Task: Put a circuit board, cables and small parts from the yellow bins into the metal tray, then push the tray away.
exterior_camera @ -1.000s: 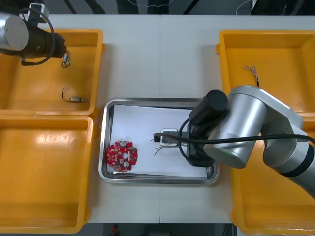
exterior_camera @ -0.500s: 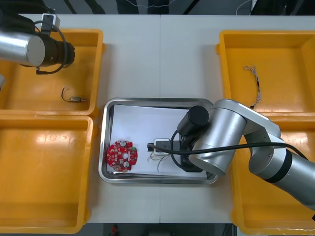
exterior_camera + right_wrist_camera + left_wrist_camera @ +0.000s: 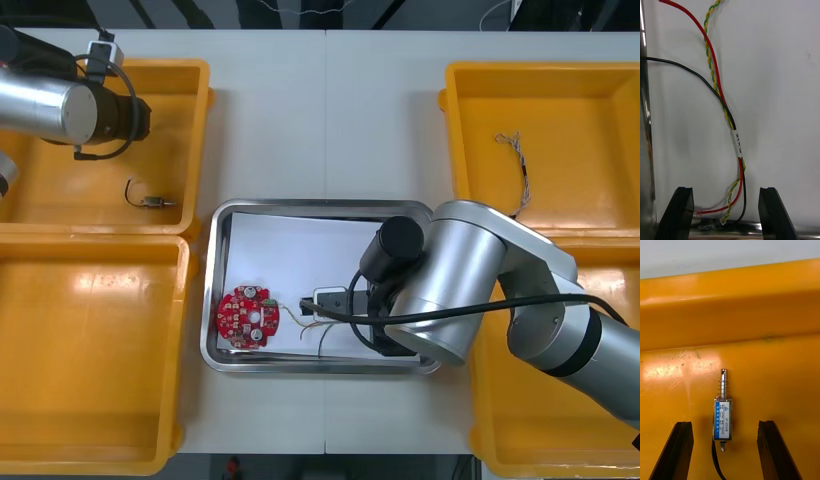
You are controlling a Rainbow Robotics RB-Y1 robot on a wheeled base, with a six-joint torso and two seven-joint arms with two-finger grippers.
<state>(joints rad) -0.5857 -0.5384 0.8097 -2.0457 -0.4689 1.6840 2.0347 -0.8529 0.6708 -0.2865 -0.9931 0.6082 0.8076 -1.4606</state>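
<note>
- Where the front camera looks steeply down, a light table [image 3: 325,120] carries a seam running from 12 to 6 o'clock, and dark floor shows beyond its far edge.
- 4 yellow bins [image 3: 90,350] stand at 10, 8, 2 and 4 o'clock of the metal tray [image 3: 300,207], which is white inside.
- The round red circuit board [image 3: 248,318] lies in the tray toward 8 o'clock.
- The cables [image 3: 310,318] lie just beside the board on its 3 o'clock side.
- The right gripper [image 3: 725,189] is low inside the tray with its fingers spread wide and gripping nothing; red, black and twisted yellow-green strands run between them on the white lining.
- A white tag [image 3: 737,144] wraps those strands, and its print is too small to read.
- The left gripper [image 3: 725,423] is at the 10 o'clock bin, fingers apart.
- A small metal part [image 3: 722,422] lies on the bin floor between those fingers, clear of both.
- The part's blue and white label reads "JF-0530B"; the smaller lines cannot be read.
- A black lead trails from the part's end.
- A thin twisted cable [image 3: 520,168] lies in the 2 o'clock bin.
</note>
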